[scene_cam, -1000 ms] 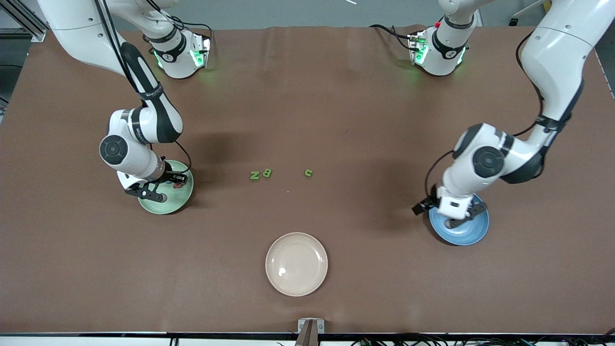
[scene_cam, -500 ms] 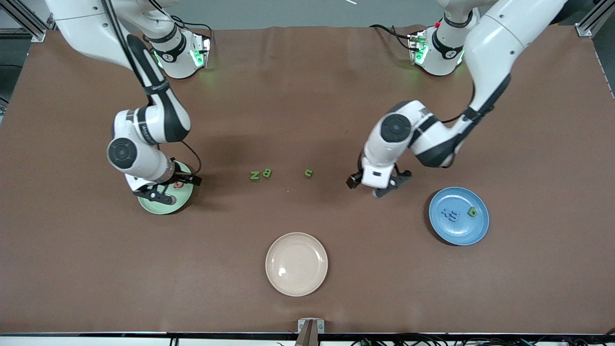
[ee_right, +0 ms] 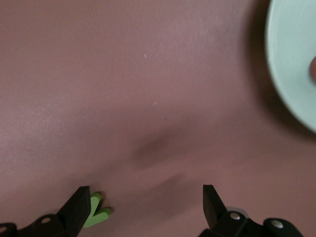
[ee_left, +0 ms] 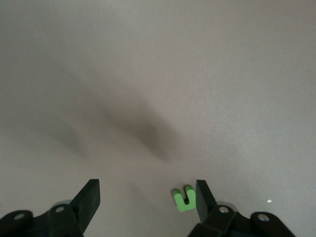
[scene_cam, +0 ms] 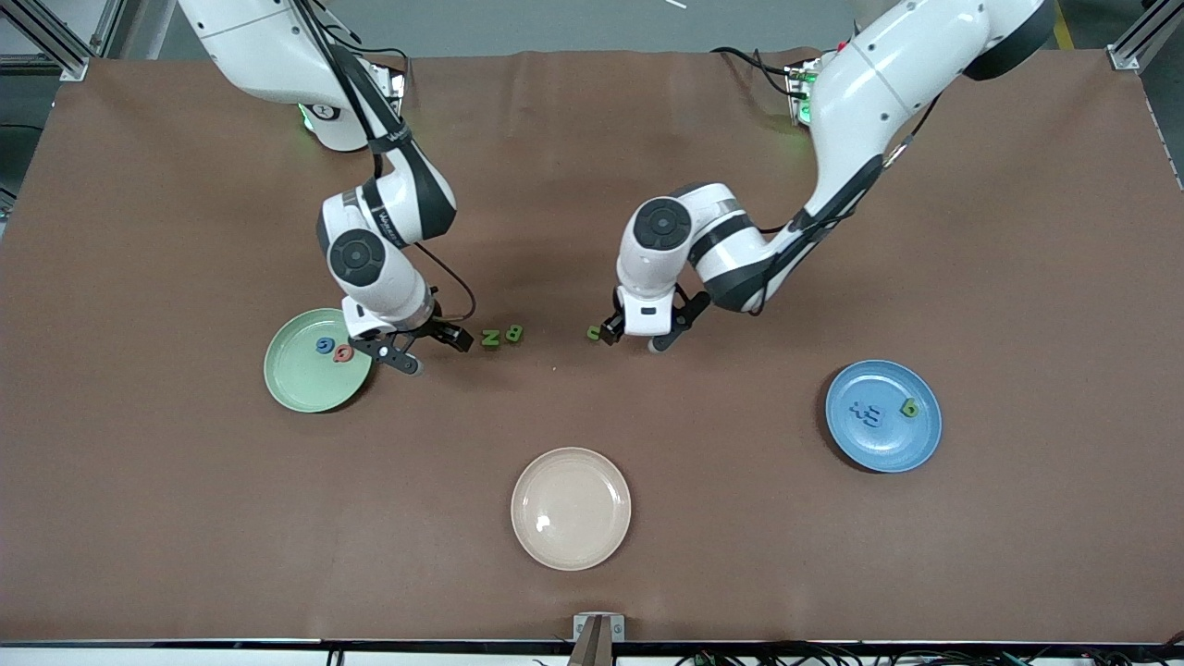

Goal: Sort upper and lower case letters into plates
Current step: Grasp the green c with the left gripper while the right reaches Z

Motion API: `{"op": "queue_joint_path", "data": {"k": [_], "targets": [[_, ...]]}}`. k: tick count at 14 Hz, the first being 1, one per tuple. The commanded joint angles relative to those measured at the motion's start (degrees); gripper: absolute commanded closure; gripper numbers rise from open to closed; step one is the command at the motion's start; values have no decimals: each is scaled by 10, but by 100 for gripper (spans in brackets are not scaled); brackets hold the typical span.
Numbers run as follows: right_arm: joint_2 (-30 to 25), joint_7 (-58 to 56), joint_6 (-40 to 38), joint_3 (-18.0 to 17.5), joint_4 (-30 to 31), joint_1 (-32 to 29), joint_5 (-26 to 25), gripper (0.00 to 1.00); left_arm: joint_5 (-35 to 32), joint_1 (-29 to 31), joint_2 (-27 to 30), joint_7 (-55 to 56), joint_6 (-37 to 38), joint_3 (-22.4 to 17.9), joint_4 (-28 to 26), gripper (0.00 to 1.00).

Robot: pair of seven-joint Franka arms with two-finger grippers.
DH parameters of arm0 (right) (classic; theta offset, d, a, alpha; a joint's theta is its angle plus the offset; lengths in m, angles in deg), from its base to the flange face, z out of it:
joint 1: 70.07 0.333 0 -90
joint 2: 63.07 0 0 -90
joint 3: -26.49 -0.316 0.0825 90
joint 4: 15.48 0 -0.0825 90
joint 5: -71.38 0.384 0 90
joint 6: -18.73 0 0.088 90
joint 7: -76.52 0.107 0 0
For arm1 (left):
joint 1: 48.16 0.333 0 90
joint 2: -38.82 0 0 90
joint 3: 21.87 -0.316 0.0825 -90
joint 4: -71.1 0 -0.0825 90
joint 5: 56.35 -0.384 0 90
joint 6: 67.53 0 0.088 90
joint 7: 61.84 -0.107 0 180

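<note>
- Now the left pincer (scene_cam: 632, 339) hangs low over the brown worktop (scene_cam: 703, 518) mid-table, its fingers (ee_left: 89, 200) spread apart and gripping nothing.
- A green letter u (scene_cam: 594, 332) lies on the worktop just beside one finger of that pincer; in the left wrist view the letter (ee_left: 184, 198) sits close against the inner side of one finger, and whether they touch cannot be told.
- The right pincer (scene_cam: 424, 350) is low over the worktop between the green plate (scene_cam: 296, 388) and the green Z (scene_cam: 490, 338), its fingers (ee_right: 79, 207) released wide and empty.
- In the right wrist view the Z (ee_right: 96, 213) shows beside one finger, partly hidden by it.
- A green B (scene_cam: 514, 333) lies right beside the Z, toward the left arm's end.
- The green plate sits toward the right arm's end of the worktop and holds a blue letter (scene_cam: 325, 346) and a red letter (scene_cam: 343, 352) side by side near its middle.
- The blue plate (scene_cam: 879, 444) sits toward the left arm's end, holding a dark blue letter (scene_cam: 867, 414) and a small green letter (scene_cam: 910, 407).
- A cream plate (scene_cam: 571, 508) lies nearer the front camera than the loose letters, with nothing on it.
</note>
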Motion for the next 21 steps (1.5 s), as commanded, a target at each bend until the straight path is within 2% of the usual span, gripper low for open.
{"op": "queue_joint_path", "data": {"k": [1, 4, 8, 10, 13, 14, 18, 20, 21], "targets": [[13, 42, 36, 6, 9, 23, 4, 0, 0, -64, -59, 84, 1, -48, 79, 21], [58, 41, 80, 6, -8, 58, -5, 0, 0, -86, -69, 119, 1, -59, 94, 23], [107, 36, 81, 6, -62, 76, -27, 0, -1, -94, -70, 132, 1, -60, 97, 25], [112, 18, 82, 7, -63, 80, -47, 0, 0, -99, -75, 132, 1, -60, 97, 28], [111, -6, 75, 6, -55, 79, -49, 0, -1, -107, -76, 132, -4, -60, 97, 36], [108, -14, 74, 6, -49, 79, -49, 1, -1, -106, -76, 130, -4, -60, 97, 41], [99, -32, 78, 7, -25, 79, -49, 0, -4, -104, -82, 124, -5, -61, 106, 80], [76, -38, 79, 6, -4, 79, -49, 0, -3, -99, -85, 125, -5, -61, 113, 100], [66, -39, 78, 6, 5, 79, -49, 0, -5, -99, -84, 123, -5, -61, 118, 100]]}}
